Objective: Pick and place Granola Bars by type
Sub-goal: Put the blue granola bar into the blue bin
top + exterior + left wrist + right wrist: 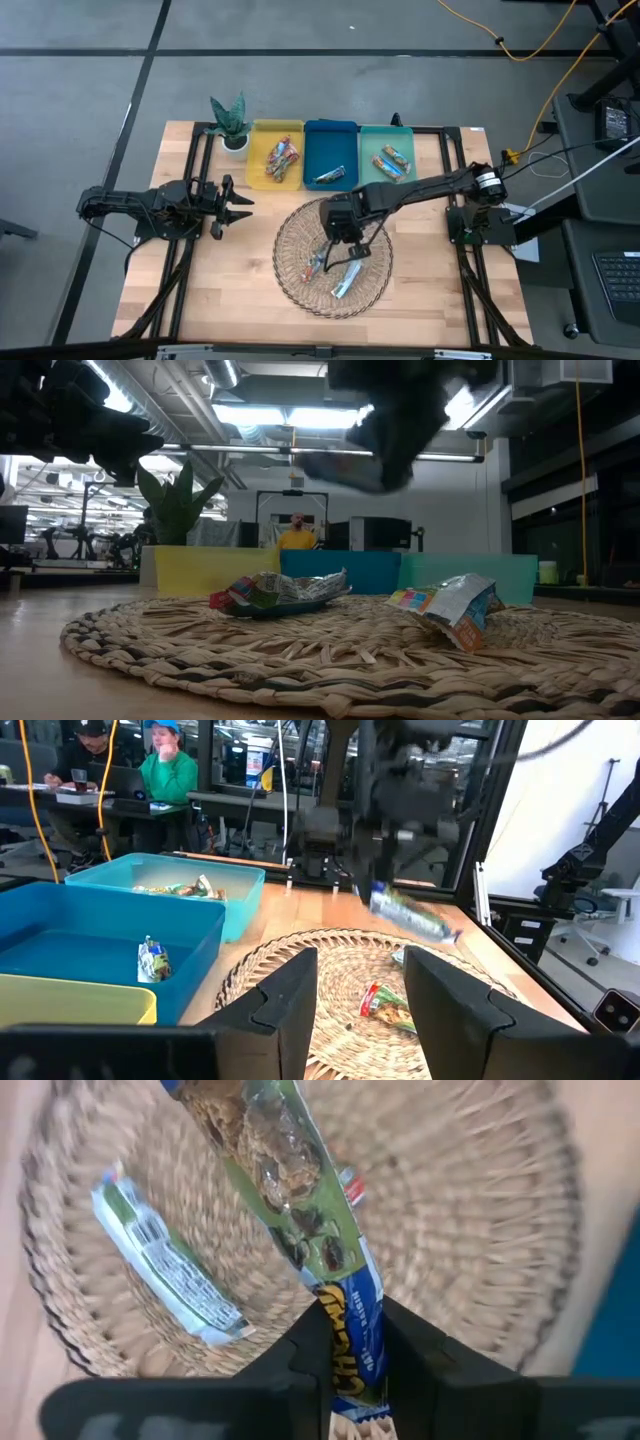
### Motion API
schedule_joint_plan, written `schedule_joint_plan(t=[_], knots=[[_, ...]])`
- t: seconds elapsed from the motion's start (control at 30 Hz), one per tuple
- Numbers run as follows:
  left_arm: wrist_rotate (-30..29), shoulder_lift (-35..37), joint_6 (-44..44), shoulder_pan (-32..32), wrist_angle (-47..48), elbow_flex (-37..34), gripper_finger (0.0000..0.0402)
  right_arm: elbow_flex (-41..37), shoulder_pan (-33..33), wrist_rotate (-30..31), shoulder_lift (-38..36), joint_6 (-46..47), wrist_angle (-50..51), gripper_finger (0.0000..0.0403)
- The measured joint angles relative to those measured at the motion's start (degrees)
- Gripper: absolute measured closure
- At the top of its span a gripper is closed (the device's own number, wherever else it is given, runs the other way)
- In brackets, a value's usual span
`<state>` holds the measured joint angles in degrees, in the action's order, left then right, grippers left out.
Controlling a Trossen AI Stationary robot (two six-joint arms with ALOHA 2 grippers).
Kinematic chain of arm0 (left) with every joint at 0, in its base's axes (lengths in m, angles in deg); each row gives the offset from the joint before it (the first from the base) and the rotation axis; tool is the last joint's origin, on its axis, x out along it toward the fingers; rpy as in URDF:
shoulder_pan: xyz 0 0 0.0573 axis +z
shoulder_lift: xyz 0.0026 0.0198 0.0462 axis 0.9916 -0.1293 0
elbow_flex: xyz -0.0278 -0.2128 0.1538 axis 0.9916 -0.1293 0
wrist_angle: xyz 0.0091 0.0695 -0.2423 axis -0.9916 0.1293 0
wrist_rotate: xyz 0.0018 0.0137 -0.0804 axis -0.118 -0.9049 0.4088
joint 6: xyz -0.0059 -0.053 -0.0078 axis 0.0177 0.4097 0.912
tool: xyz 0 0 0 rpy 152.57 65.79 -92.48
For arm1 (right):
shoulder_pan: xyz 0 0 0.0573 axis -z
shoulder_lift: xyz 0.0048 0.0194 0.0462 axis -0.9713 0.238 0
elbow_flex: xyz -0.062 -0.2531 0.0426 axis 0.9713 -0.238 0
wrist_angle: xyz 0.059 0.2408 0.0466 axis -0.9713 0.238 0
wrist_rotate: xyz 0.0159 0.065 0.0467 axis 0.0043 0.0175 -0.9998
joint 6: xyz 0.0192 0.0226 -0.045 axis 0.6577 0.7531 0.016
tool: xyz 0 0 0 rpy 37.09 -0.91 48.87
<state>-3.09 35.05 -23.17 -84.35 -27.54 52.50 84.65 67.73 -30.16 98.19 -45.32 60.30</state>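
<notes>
My right gripper (346, 240) hangs over the round wicker basket (300, 285), shut on a granola bar (285, 1190) with a clear-green wrapper and a blue end. In the left wrist view this bar (410, 916) shows in the air above the basket. Two more bars lie flat on the basket floor: a silver one (346, 281) and a red one (317, 266). The yellow tray (262, 130) holds red-orange bars (283, 160), the blue tray (330, 130) one bar (330, 177), and the teal tray (370, 135) tan-green bars (393, 162). My left gripper (240, 205) waits open at the table's left. My right gripper pinches the bar's blue end (352, 1330) between its two fingers. The fingers (420, 1350) come from above, slanting steeply down. The rest of the bar sticks out beyond the fingertips, tilted and lifted clear of the basket.
A small potted plant (231, 124) stands left of the yellow tray at the table's far edge. The three trays sit side by side just beyond the basket. People sit at desks in the room behind the table (165, 765).
</notes>
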Motion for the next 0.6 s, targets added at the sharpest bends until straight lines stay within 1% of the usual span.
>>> schedule_joint_plan(t=[0.17,0.27,0.47,0.6], knots=[[0.01,0.0,0.01,0.01,0.0,0.0,0.0258,7.12,1.0,0.21,-0.15,2.98,4.09,0.0332],[0.0,0.0,0.02,0.0,0.0,0.0,0.0258,10.85,2.1,0.23,-1.15,5.06,4.79,0.0332],[0.0,0.0,0.0,0.02,0.02,0.0,0.0258,15.83,4.6,1.26,-5.72,6.95,5.35,0.0332],[0.04,0.01,0.0,0.01,0.01,0.0,0.0258,17.03,5.86,2.93,-9.94,7.3,4.82,0.0332]])
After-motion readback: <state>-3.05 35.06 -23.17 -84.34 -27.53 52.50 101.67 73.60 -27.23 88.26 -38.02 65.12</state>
